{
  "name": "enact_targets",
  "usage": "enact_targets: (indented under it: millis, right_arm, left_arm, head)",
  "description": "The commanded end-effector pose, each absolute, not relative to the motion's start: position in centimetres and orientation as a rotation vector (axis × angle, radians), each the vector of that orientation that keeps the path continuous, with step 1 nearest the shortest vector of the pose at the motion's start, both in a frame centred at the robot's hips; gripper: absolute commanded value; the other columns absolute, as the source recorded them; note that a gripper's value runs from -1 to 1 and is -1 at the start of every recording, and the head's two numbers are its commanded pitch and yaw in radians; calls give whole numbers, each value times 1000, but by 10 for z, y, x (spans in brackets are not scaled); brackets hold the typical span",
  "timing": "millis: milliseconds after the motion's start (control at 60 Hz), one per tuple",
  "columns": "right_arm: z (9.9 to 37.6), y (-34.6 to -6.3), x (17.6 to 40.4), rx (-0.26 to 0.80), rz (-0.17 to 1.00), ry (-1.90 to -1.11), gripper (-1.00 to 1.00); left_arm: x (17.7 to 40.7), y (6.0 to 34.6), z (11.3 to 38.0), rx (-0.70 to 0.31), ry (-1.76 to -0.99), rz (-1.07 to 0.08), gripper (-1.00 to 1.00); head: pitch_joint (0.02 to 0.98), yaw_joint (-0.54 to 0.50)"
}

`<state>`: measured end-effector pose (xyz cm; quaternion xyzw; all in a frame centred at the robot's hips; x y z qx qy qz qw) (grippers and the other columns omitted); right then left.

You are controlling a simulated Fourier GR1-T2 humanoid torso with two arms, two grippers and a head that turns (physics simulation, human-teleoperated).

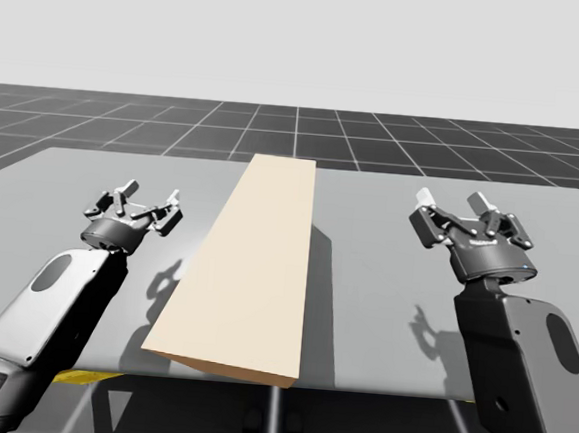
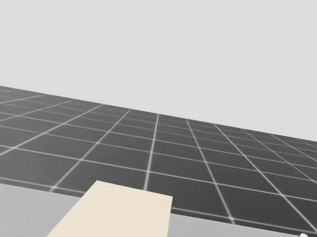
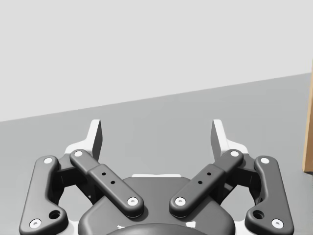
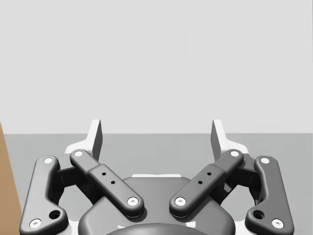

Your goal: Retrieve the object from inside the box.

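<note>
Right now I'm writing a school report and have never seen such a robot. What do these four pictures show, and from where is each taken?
This is a simulated humanoid torso at a grey table, with two arms each ending in a two-finger pincer. One picture looks down from a fixed camera above, one comes from the head, and two come from cameras on the hands, looking along each pincer. On the table, between the arms, lies a long beige box. The left pincer and the right pincer hover on either side of it, both open and holding nothing. Each wrist view catches an edge of the box beside its pincer. What is inside the box cannot be seen.
</note>
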<state>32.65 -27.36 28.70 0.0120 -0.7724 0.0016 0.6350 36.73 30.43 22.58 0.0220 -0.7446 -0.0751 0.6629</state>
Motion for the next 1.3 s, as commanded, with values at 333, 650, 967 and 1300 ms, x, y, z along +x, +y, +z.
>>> enact_targets:
  millis: [333, 650, 967, 1300]
  right_arm:
    - [272, -263, 322, 179, 294, -1699, -1000]
    - [268, -251, 299, 520, 656, -1592, -1000]
    - [267, -239, 286, 625, 806, -1549, -1000]
    - [265, -233, 284, 590, 833, -1560, -1000]
  left_arm:
    - [349, 304, 225, -161, -1528, -341, -1000]
    - [305, 271, 212, -433, -1349, -936, -1000]
    - [275, 232, 210, -489, -1249, -1181, -1000]
    - [312, 205, 164, -641, -1295, -1061, -1000]
  head:
    - [161, -10]
    - [150, -19]
    - [147, -18]
    - [157, -11]
